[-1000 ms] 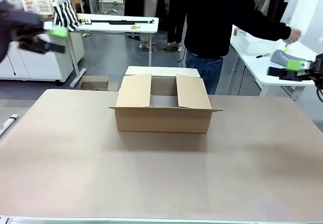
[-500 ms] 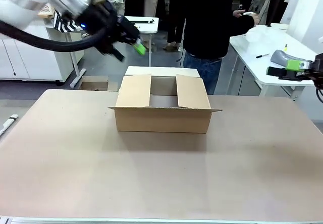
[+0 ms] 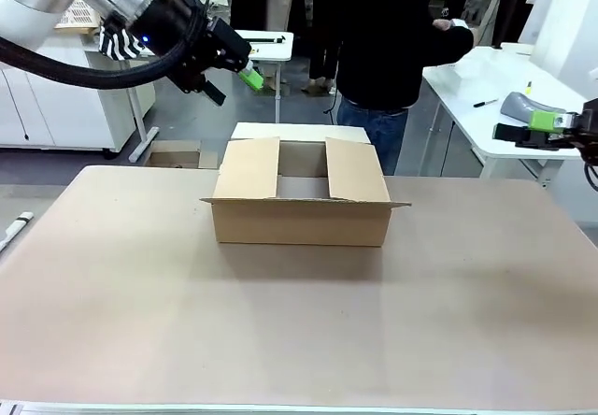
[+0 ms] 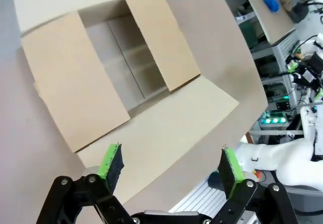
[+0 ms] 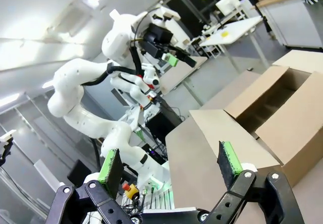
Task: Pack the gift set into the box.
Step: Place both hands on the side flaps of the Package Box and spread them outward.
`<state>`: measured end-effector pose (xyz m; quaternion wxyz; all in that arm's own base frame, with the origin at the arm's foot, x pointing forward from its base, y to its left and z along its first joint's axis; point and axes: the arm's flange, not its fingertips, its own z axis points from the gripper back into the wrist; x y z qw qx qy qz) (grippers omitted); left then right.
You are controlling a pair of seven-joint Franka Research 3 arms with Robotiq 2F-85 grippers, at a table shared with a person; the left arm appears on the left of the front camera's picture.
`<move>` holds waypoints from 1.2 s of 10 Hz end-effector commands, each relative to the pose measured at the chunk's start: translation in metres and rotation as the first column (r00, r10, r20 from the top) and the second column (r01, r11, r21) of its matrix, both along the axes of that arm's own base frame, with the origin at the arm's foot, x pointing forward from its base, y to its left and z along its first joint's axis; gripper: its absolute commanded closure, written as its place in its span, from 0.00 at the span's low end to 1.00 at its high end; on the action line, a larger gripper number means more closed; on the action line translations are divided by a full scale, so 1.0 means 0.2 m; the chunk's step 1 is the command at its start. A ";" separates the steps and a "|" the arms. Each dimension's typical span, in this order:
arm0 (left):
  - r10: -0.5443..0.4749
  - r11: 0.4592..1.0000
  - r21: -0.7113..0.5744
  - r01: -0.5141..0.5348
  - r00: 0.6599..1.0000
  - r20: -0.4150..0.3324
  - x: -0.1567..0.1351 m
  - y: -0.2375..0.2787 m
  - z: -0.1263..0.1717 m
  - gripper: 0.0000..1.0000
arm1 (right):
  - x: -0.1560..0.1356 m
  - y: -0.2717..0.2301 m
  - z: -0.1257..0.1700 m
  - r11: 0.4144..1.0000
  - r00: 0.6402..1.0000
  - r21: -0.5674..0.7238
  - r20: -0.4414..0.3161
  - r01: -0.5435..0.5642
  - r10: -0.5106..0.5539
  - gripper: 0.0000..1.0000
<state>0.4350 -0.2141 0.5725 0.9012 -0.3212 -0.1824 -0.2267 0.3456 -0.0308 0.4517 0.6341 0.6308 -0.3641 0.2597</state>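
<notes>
Mid-table, same spot as a second ago: box [image 3: 301, 217], short flaps folded level over the opening with a gap between them, long flaps spread outward. From the left wrist, looking down on the box [image 4: 75, 82]: cardboard floor in the gap.

Swung in from the far left edge within the last second: left gripper [image 3: 234, 83], in the air up and left of the box, apart from it. Since half a second ago, drawn back slightly up and left. In its own wrist view, left gripper [image 4: 171, 163] spread wide, nothing between the pads.

No change at the right edge: right gripper [image 3: 528, 127], in the air before the side table [image 3: 476, 88], well apart from the box. Spread wide too, seen from its own wrist [image 5: 171, 168], holding nothing. Beyond it, the box [image 5: 282, 118].

Behind the far edge: person [image 3: 392, 41] in a dark top. Hand [image 3: 458, 30] pulled in near the body, after a long reach to the right a second ago.
</notes>
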 end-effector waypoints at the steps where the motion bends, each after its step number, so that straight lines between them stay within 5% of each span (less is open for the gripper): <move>1: 0.049 0.998 0.042 -0.047 0.997 -0.055 0.05 -0.19 -0.01 0.00 | 0.00 0.02 0.00 1.000 0.999 0.026 0.034 0.008 -0.009 0.00; 3: -0.006 0.986 0.164 0.013 0.999 -0.047 0.17 -0.51 0.13 0.00 | 0.00 0.02 0.00 1.000 0.999 0.026 0.034 0.008 -0.009 0.00; 5: 0.123 0.898 0.432 -0.087 0.991 -0.057 0.26 -0.70 0.09 0.00 | 0.00 0.02 0.00 1.000 0.999 0.026 0.034 0.008 -0.009 0.00; 6: 0.116 0.879 0.473 -0.055 0.988 -0.101 0.31 -0.79 0.02 0.00 | 0.00 0.02 0.00 1.000 0.999 0.026 0.034 0.008 -0.009 0.00; 7: 0.196 0.826 0.550 -0.128 0.978 -0.066 0.38 -0.86 -0.09 0.00 | 0.00 0.02 0.00 1.000 0.999 0.026 0.034 0.008 -0.009 0.00; 11: 0.227 0.773 0.597 -0.216 0.972 0.058 0.49 -0.94 -0.61 0.00 | 0.00 0.02 0.00 1.000 0.999 0.026 0.034 0.008 -0.009 0.00; 12: 0.273 0.818 0.552 -0.164 0.954 -0.122 0.49 -0.89 -0.56 0.00 | 0.00 0.02 0.00 1.000 0.999 0.026 0.034 0.008 -0.009 0.00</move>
